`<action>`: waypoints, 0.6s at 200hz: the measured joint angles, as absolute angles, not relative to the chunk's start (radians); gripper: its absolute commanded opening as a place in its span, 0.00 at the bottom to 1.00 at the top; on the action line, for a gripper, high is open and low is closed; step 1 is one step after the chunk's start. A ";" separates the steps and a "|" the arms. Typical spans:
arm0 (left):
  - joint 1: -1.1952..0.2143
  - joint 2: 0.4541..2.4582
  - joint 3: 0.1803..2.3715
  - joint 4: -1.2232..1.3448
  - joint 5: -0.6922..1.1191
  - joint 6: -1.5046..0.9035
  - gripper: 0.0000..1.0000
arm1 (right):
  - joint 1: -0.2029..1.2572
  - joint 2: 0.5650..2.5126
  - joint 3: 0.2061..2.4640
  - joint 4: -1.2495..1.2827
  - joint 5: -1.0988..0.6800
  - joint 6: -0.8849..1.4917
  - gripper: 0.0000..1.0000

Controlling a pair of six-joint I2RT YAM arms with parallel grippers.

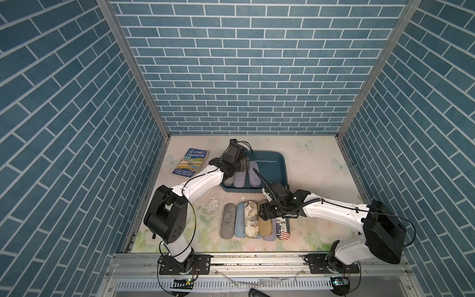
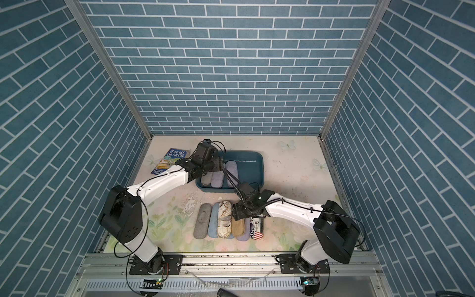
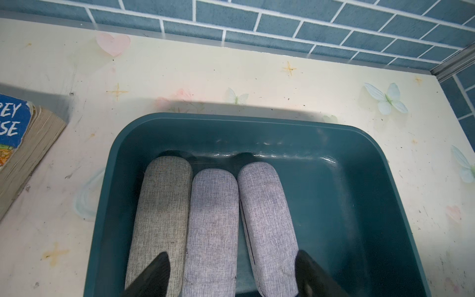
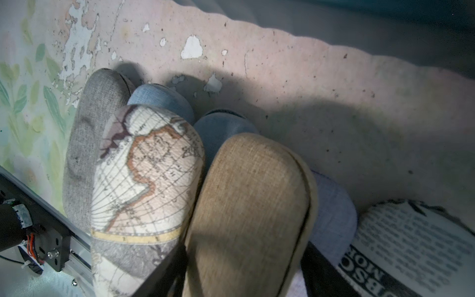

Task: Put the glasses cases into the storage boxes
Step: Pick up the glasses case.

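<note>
On floral tabletop point(image 1: 321, 167), right gripper point(image 4: 241, 257) is straddling tan case point(image 4: 252, 195), clamping undeterminable; left gripper point(image 3: 231, 254) is hovering, jaws spread and empty, over teal tub point(image 3: 347, 180).

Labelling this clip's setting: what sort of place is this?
Probably a staged robot test booth, not a real room: brick-print wall panels held by aluminium frame posts, a floral-print tabletop, and a metal mounting rail along the front.

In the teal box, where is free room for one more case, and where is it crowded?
Free: the box floor between the right lilac case and the box's right wall. Crowded: the left side, three cases abreast under the left gripper.
</note>
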State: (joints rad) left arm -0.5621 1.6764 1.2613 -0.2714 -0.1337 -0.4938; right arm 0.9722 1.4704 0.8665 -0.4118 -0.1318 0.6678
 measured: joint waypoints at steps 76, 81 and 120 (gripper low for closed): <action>-0.555 1.675 1.261 -0.271 -0.130 -0.494 0.78 | 0.981 1.480 0.889 -0.399 -0.152 0.681 0.34; -0.555 1.675 1.261 -0.271 -0.130 -0.494 0.78 | 0.981 1.479 0.889 -0.400 -0.152 0.681 0.34; -0.552 1.675 1.261 -0.271 -0.126 -0.494 0.78 | 0.981 1.463 0.889 -0.424 -0.148 0.680 0.32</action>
